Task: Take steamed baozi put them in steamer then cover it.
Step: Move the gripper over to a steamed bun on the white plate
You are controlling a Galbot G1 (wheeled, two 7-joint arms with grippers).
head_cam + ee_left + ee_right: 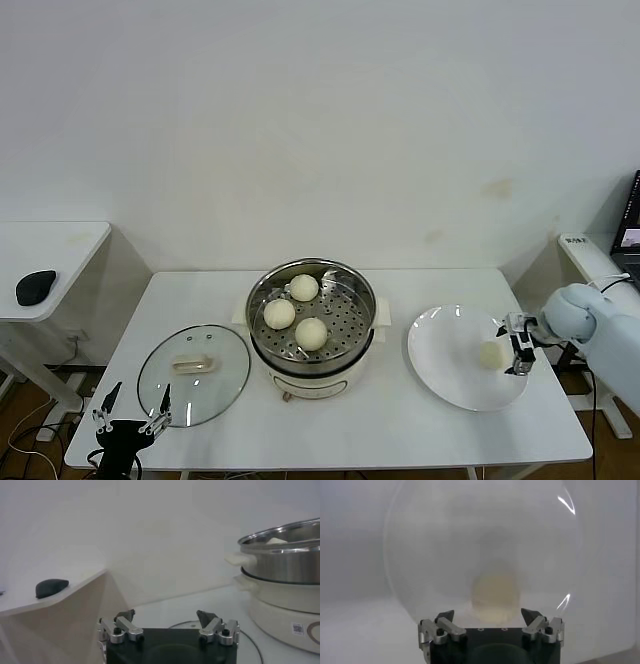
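Note:
Three cream-white baozi [296,313] lie on the perforated tray of the steel steamer [358,290], which stands on its cream base at the table's middle. A fourth baozi [491,354] lies on the white plate [445,355] at the right; it also shows in the right wrist view [495,593]. My right gripper [519,349] is open just to the right of that baozi, above the plate, its fingers [532,617] wide apart. The glass cover [194,374] lies flat on the table left of the steamer. My left gripper [132,408] is open and empty near the front left corner.
A second white table [60,250] with a black mouse [36,286] stands to the left. The steamer's side [285,560] shows close in the left wrist view. The plate [430,555] fills the right wrist view. A wall runs behind the table.

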